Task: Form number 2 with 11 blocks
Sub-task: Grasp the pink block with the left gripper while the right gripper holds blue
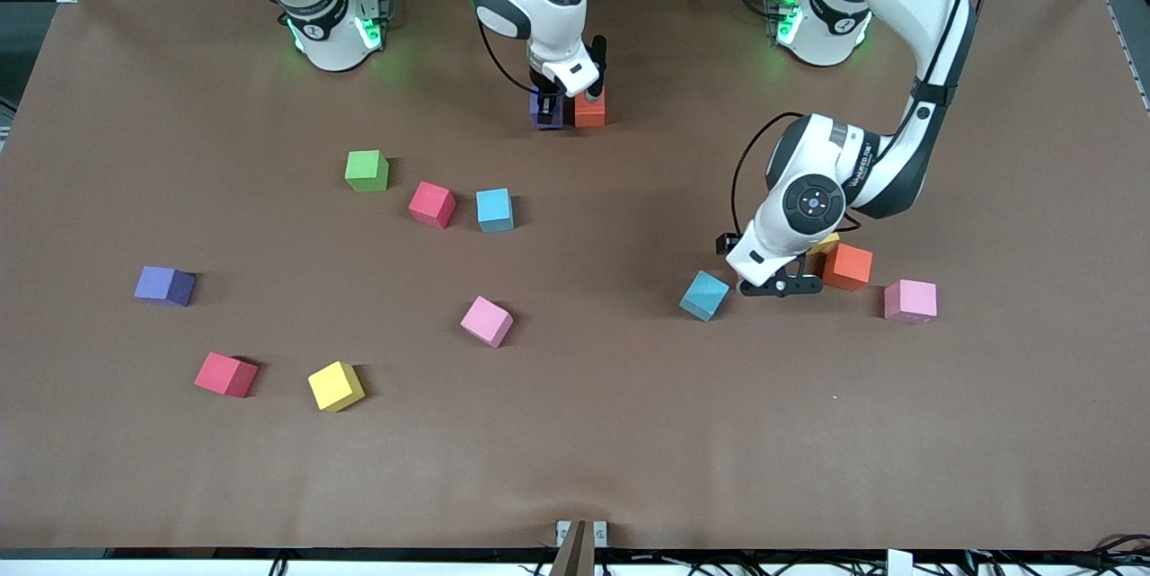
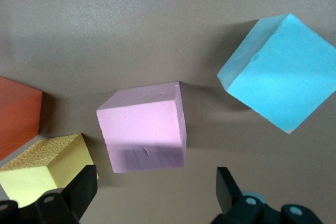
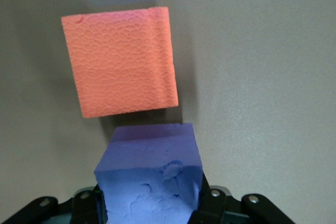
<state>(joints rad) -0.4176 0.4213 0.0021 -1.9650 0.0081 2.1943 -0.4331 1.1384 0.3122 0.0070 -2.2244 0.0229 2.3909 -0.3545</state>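
Two matte foam cubes at the upper middle of the front view begin the digit: we see a purple cube [image 1: 545, 109] clenched between the fingers of the right gripper [image 1: 549, 100], set just beside an orange-red cube [image 1: 589, 107] whose top shows a pebbled texture in the right wrist view [image 3: 122, 61]. We find the remaining cubes scattered. A green cube [image 1: 367, 171], a red cube [image 1: 432, 204] and a light blue cube [image 1: 494, 209] lie left of centre; a second purple cube [image 1: 165, 286], another red cube [image 1: 225, 375] and a yellow cube [image 1: 336, 386] sit at lower left; a pink cube [image 1: 486, 321] rests near the middle. At right of centre, the left gripper [image 1: 780, 286] hangs low with its fingers released, over a pink cube [image 2: 143, 128] seen in the left wrist view, amid a tilted light blue cube [image 1: 703, 295], an orange cube [image 1: 847, 266], a partly hidden yellow cube [image 1: 824, 243] and another pink cube [image 1: 910, 301]. We note a plain brown table covering [image 1: 629, 432], with cables and metal framing along the upper edge.
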